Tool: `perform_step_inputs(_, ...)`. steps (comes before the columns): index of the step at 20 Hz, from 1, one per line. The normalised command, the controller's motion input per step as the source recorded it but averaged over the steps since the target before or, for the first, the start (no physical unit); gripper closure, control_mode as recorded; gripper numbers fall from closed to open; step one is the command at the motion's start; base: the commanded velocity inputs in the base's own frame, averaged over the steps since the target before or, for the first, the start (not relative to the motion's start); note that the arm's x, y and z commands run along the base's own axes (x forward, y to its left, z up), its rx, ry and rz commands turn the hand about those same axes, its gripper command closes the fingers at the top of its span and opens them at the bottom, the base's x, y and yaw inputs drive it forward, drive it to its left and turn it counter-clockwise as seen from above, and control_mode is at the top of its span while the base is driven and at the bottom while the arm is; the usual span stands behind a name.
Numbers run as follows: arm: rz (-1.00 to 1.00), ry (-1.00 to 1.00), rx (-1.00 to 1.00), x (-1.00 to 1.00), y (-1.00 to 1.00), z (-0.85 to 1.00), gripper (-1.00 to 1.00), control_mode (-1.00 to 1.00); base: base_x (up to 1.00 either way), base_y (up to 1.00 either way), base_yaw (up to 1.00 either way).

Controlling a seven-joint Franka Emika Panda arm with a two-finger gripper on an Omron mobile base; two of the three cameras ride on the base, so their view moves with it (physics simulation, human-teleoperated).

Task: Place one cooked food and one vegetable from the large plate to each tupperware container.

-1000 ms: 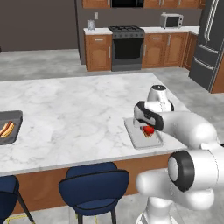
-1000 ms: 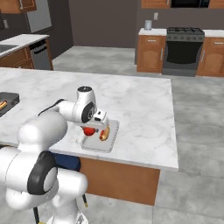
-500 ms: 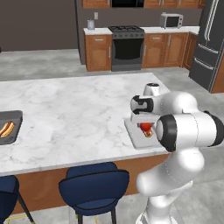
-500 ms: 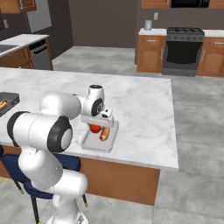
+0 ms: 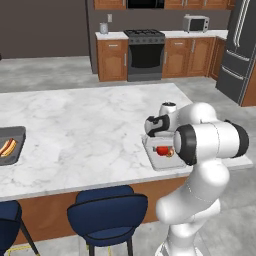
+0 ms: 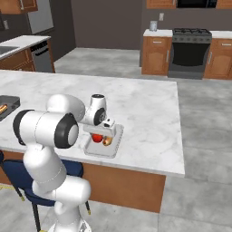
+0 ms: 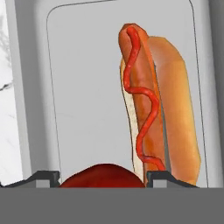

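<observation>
Two tupperware containers (image 5: pixel 161 161) (image 5: pixel 11 145), two hot dogs (image 7: pixel 157 109) (image 5: pixel 7 147)

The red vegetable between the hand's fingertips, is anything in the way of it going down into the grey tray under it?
Nothing visible blocks it. The red vegetable sits between the hand fingertips over the tray. The hot dog lies along one side, with bare tray floor beside it.
</observation>
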Motion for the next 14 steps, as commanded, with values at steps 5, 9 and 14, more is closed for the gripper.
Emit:
perform_step_inputs(5,0.0,-0.02,0.0,0.04,0.04,-0.32,1.0,-1.0,0.0,0.0,0.0)
perform_step_inputs(9,0.0,0.0,0.0,0.0,0.0,-0.15,-1.0,-1.0,0.0,0.0,0.0)
perform_step_inputs(14,0.0,0.0,0.0,0.0,0.0,-0.07,-1.0,-1.0,0.0,0.0,0.0)
